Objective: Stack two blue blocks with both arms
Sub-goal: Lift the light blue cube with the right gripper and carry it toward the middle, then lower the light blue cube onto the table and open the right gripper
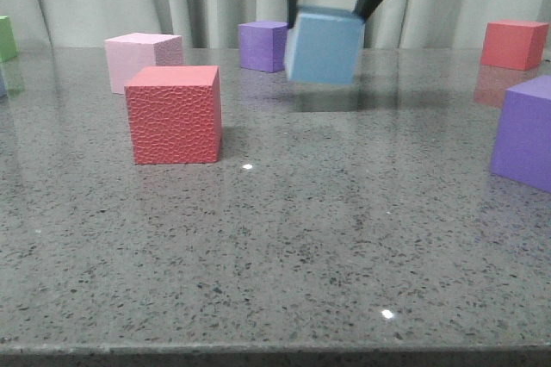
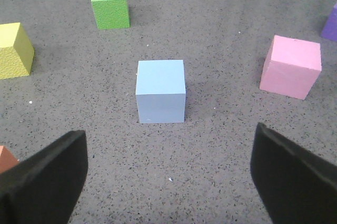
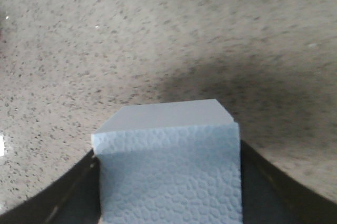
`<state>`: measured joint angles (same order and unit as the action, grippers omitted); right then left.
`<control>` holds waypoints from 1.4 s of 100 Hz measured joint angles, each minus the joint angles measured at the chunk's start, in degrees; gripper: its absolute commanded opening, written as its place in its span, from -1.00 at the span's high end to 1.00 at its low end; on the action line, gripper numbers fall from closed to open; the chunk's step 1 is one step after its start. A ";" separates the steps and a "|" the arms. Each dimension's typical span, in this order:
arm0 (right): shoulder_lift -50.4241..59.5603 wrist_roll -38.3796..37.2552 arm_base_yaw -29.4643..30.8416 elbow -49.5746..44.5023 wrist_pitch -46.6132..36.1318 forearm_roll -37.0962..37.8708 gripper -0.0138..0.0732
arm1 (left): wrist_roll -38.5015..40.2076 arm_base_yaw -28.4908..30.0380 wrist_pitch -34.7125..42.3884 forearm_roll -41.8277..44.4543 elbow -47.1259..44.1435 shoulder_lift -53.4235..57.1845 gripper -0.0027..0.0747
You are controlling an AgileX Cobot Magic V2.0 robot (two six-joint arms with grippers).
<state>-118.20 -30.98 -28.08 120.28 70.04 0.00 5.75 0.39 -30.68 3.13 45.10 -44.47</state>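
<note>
front view: right gripper (image 1: 331, 1) holds tilted blue block (image 1: 324, 46) aloft.

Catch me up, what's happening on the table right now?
The right pincer is shut on one blue block and holds it tilted in the air above the grey table, with its shadow below. The left pincer is open and empty, with the second blue block sitting on the table ahead of it, untouched. Red, pink, purple, green and yellow cubes stand around. Nothing is stacked yet.
</note>
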 measured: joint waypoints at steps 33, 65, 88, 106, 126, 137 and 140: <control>-6.83 -2.11 -2.15 8.92 0.55 -0.37 -0.27 | 0.00 0.00 -0.86 0.00 0.00 0.00 -0.61; -9.54 -2.19 -2.15 11.67 1.35 -0.37 -0.27 | 0.00 0.00 -0.88 0.00 0.00 0.00 -0.61; -9.54 -3.30 -2.15 11.67 1.45 -0.48 -0.28 | 0.00 0.00 -1.07 0.00 0.00 0.00 -0.61; -9.54 -4.99 -2.15 11.67 1.45 -0.48 -0.28 | 0.00 0.00 -1.07 0.00 0.00 0.00 -0.61; -9.54 -5.17 -2.15 11.67 1.45 -0.48 -0.28 | 0.00 0.00 -1.07 0.00 0.00 0.00 -0.61; -9.54 -5.17 -2.15 11.67 1.45 -0.48 -0.28 | 0.00 0.00 -1.07 0.00 0.00 0.00 -0.61; -9.54 -5.17 -2.15 11.67 1.45 -0.48 -0.28 | 0.00 0.00 -1.07 0.00 0.00 0.00 -0.61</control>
<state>-127.73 -36.15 -30.23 131.95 71.48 -0.48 5.75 0.39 -31.75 3.13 45.10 -44.47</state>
